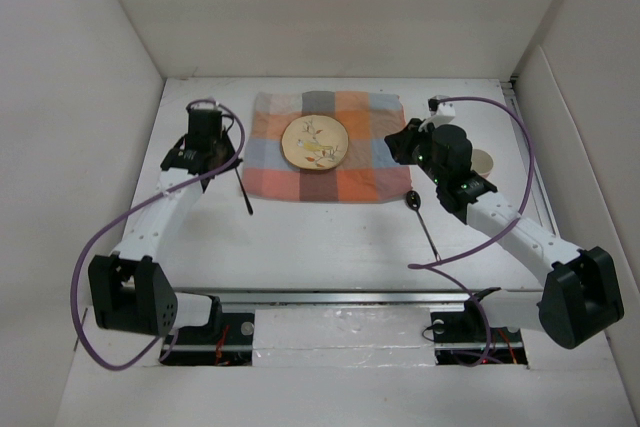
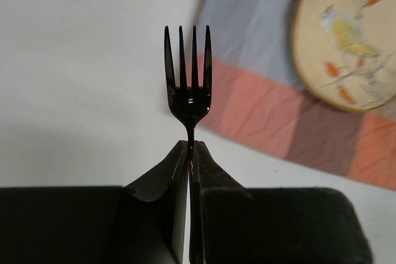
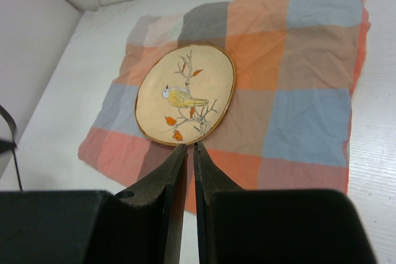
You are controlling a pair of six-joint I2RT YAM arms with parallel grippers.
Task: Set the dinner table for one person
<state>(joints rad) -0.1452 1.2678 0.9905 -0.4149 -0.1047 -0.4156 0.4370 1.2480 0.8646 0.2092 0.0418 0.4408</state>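
My left gripper hovers just off the left edge of the checked cloth and is shut on a black fork. The jaws pinch its neck, with the tines sticking out past the tips. In the top view the fork's handle slants toward the near side over the white dinner table. My right gripper is over the cloth's right part, pointing at the bird-painted plate. Its jaws are shut to a thin slit with nothing between them. A black spoon lies on the table near the cloth's near-right corner.
A small beige round thing shows partly behind the right arm. White walls close the table on the left, back and right. Purple cables loop from both arms, the right one reaching down over the spoon's handle end.
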